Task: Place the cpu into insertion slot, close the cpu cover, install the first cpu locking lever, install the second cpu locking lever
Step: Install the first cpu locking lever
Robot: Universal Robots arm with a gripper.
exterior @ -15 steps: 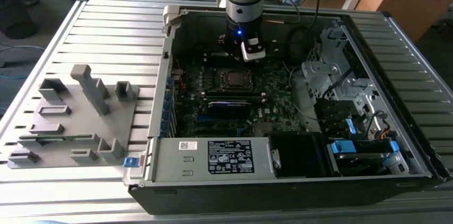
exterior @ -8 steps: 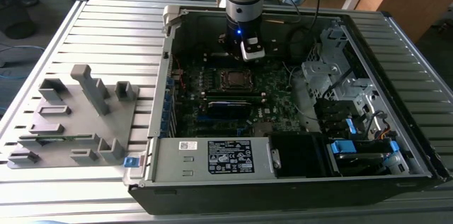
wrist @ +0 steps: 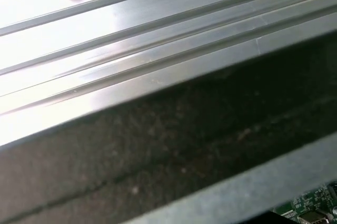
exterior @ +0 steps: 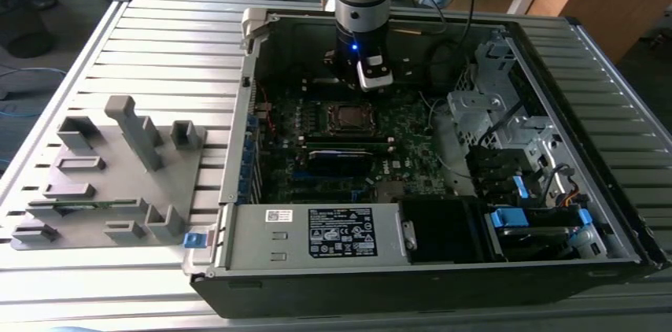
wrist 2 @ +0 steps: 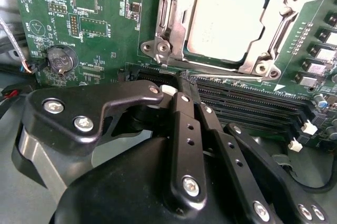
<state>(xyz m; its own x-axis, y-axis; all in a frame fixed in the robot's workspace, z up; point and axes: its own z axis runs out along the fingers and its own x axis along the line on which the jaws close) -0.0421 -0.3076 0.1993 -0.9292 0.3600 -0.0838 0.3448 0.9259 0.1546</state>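
PROGRESS: cpu [wrist 2: 226,21] seated in insertion slot [exterior: 347,116]; cpu cover [wrist 2: 181,13] lies flat, framing the chip; latch state of both locking levers cannot be told | POSE: arm stands upright inside computer case [exterior: 239,151]; gripper [wrist 2: 184,83] hangs above motherboard [wrist 2: 95,34] near the socket, fingers together, holding nothing.

cpu [wrist 2: 226,21] in insertion slot [wrist 2: 162,46], memory slots [wrist 2: 247,103] just beside
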